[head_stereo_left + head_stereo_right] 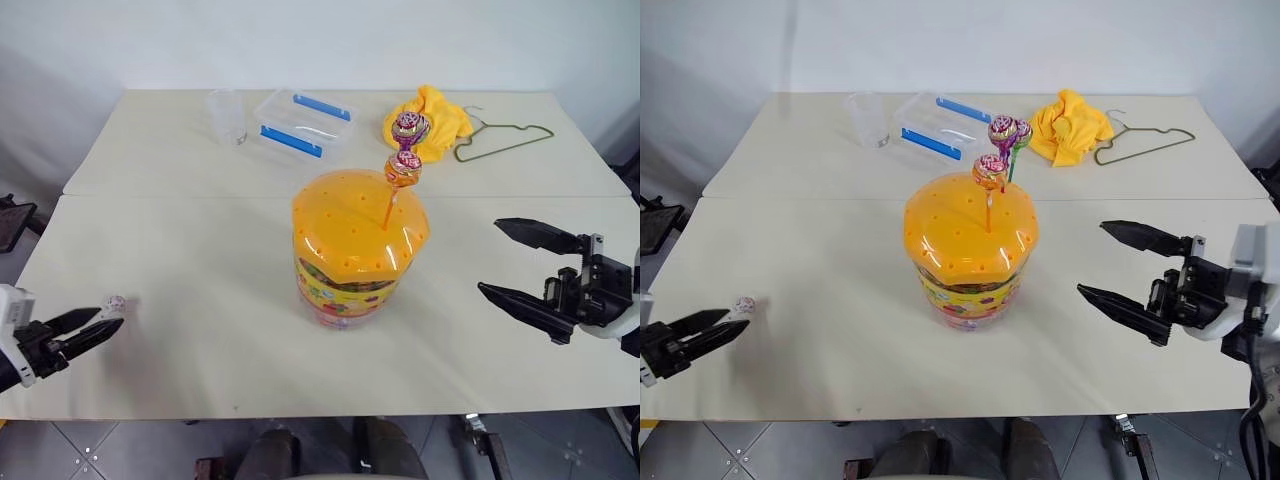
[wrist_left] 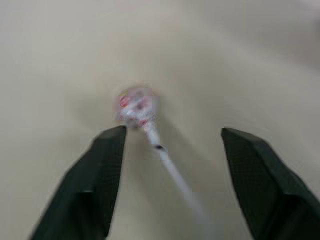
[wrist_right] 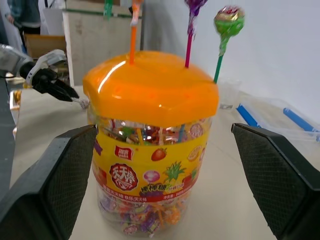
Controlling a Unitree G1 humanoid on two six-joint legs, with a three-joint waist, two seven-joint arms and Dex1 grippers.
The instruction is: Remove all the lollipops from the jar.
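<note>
Both head cameras look forward and down from above the surface (image 1: 200, 300), sharing the jar (image 1: 971, 250) at centre. The left wrist camera peers close along its jaws at the surface; the right wrist camera faces the jar level, near.

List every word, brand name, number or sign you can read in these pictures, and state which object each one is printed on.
"天天棒": white characters on the red round badge of the jar label.
Small red tag above that badge: characters too small to read.
Line of characters low on the label, under the fruit pictures: too blurred to read.
Lollipop wrappers: patterns, no legible text.
Clear box and clear cup: no print.
</note>
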